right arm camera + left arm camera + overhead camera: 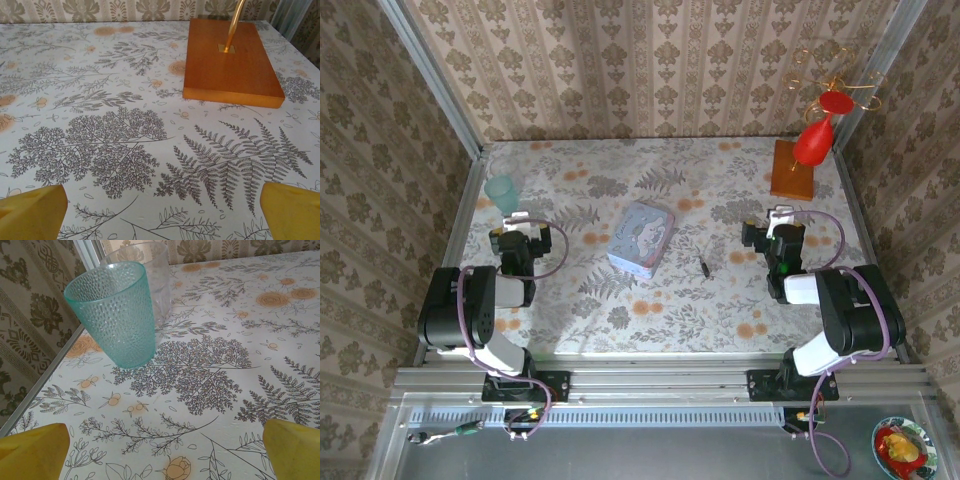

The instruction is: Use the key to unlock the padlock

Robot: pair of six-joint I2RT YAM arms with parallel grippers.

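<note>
Where the fern-printed cloth (pixel 590 180) lies flat, the tiny dark metal padlock (pixel 704 267) rests at four o'clock of the rounded pale blue tin (pixel 642 238), near it but apart. The right gripper (pixel 162 211), its yellow fingers (pixel 32 212) spread wide, sits at two o'clock of the padlock, well apart, facing a smooth wooden block (pixel 230 65). The left gripper (pixel 162 450), likewise spread, faces a dimpled teal cup (pixel 112 315), with the padlock far off at four o'clock.

Padlock (pixel 704 267): tiny, blackish, lying flat on table (pixel 720 310), right of centre, untouched.
</note>
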